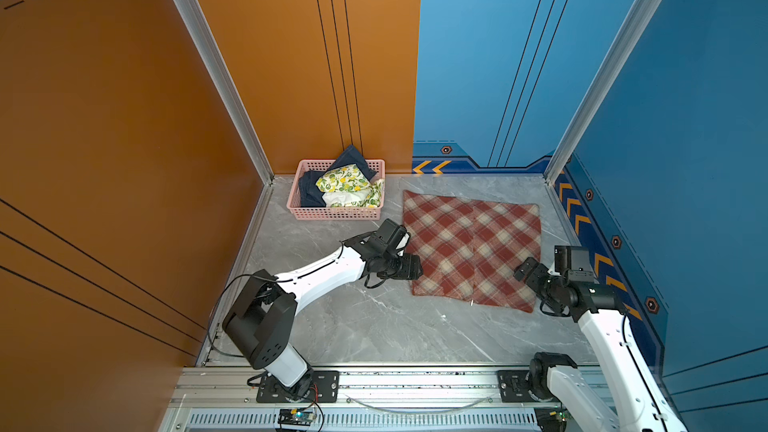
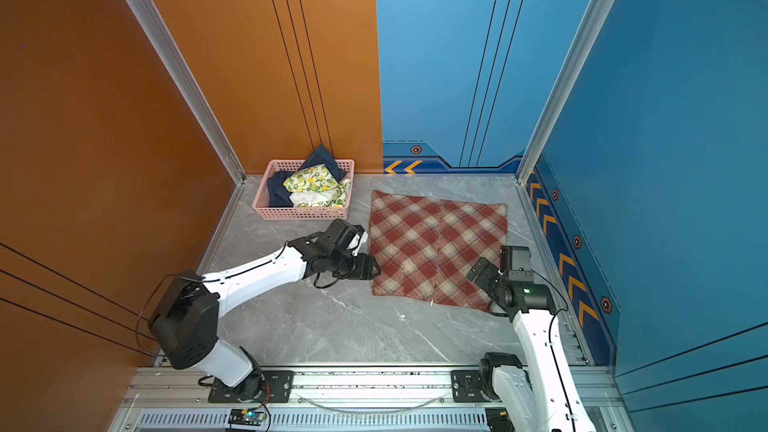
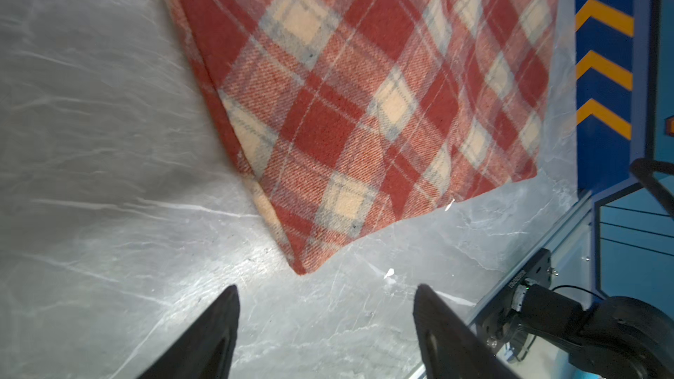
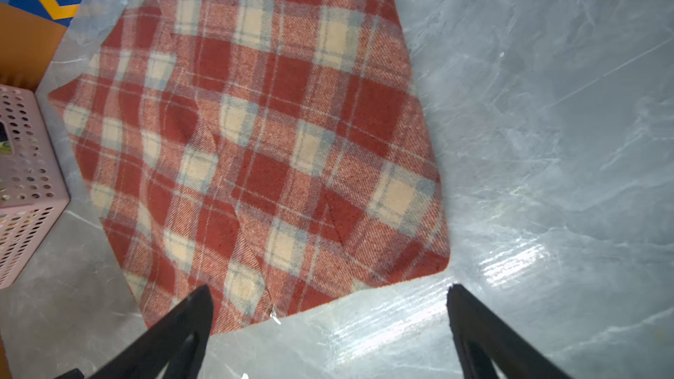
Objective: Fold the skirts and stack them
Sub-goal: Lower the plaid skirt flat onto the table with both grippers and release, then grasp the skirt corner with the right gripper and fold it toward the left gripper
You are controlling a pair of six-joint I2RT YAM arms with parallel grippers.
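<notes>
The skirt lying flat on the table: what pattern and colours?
The skirt is rust-red and cream plaid, clearest in the right wrist view.

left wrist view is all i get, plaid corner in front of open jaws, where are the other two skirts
Observer: Both are bunched in the pink basket at the back of the table, left of the plaid skirt. The lemon-print skirt lies on top of the denim skirt.
Operator: is the right gripper on the plaid
Observer: No. The right gripper is open and empty, at the plaid's near right corner.
Operator: plaid folded yet
Observer: Not that I can see. In both top views it lies spread flat as a wide rectangle, apart from the basket.
</notes>
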